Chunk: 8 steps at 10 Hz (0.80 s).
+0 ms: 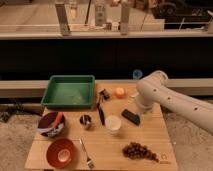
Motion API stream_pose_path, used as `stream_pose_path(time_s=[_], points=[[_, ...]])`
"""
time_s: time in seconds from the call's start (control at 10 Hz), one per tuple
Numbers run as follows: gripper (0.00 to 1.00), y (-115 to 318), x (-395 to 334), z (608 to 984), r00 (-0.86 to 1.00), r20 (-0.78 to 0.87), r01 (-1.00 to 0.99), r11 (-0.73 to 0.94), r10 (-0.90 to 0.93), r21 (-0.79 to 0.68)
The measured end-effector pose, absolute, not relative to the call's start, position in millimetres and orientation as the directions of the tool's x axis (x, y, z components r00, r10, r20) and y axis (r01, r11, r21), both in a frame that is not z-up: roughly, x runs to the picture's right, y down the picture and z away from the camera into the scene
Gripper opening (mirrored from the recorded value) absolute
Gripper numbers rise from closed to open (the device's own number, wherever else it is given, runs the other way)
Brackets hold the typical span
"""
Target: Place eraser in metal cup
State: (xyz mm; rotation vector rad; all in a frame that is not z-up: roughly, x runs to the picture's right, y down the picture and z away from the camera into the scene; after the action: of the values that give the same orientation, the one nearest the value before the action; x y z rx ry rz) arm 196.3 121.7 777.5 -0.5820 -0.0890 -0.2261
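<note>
Wooden table (107, 147), flat black eraser (131, 116) beside end effector (140, 110)

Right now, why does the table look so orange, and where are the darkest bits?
Camera view: warm, dim light tints the wooden table orange. The wall band behind it is nearly black. The small shiny steel cup catches a faint glint. The tool at the end of the white arm hangs just above the flat black rectangular eraser, the darkest patch on the wood.
</note>
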Motion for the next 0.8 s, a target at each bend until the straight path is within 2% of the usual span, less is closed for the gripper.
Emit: stream_pose_path(time_s=[0.8], points=[[0.8, 125.7, 184.7, 805.3, 0.953, 0.22, 0.298, 0.795, -0.211, -0.528]])
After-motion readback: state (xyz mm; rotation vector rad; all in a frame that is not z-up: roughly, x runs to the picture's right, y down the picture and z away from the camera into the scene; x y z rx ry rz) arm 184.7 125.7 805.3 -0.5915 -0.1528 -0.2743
